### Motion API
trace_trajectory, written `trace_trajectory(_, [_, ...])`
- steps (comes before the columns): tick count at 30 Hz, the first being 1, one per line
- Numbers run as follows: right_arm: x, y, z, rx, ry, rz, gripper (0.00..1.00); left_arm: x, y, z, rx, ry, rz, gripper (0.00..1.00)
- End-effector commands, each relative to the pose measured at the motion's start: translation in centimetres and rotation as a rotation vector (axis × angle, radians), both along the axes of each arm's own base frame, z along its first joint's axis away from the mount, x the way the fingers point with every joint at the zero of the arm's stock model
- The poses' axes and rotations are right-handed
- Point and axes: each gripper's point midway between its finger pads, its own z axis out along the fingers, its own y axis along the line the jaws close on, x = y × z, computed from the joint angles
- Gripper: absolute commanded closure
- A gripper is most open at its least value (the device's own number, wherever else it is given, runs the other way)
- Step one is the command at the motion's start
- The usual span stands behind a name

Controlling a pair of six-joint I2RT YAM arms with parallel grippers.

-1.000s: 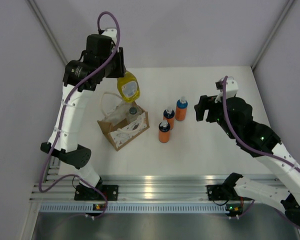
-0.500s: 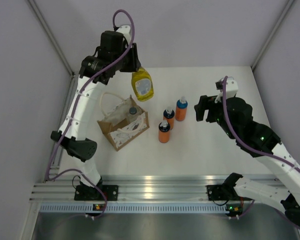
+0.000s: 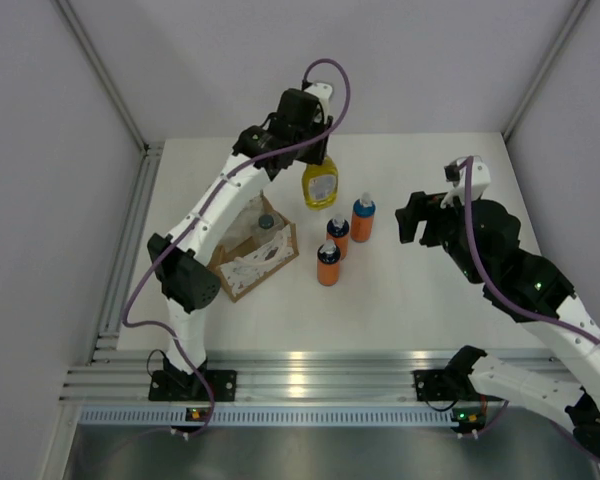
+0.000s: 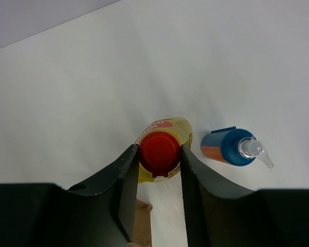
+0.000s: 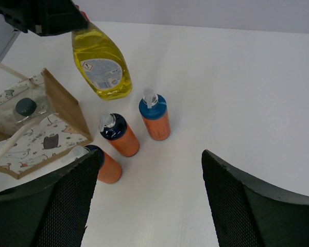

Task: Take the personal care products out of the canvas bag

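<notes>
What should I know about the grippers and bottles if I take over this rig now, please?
Left gripper: shut on the yellow bottle, held upright just beyond the orange bottles.
Right gripper: open, empty, to their right.
Done: three orange bottles stand on the table beside the canvas bag.
Left: set down the yellow bottle, then take the pale bottle out of the bag.

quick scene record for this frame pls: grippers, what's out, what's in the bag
left gripper: shut on yellow bottle at its red cap, bottle upright
right gripper: open, holding nothing
out of bag: three orange bottles, standing on table
canvas bag: holds pale bottle
yellow bottle touching table: cannot tell
</notes>
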Motion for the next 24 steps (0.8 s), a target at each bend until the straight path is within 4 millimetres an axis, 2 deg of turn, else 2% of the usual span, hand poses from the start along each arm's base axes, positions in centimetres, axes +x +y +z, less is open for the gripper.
trace_trajectory(1, [0.0, -1.3, 0.7, -0.001, -0.022, -0.042, 0.22, 2.3, -1.5, 6.4, -0.084, -0.254, 0.042, 1.00])
trace_trajectory(15, [-0.5, -2.4, 1.2, 0.005, -0.046, -0.065, 0.21, 3.6, -3.3, 0.8, 0.007, -0.201, 0.078, 1.00])
trace_trajectory(24, [-0.8, -2.7, 1.8, 0.004, -0.064, -0.062, 0.20, 3.6, -3.0, -2.4, 0.014, -0.163, 0.128, 1.00])
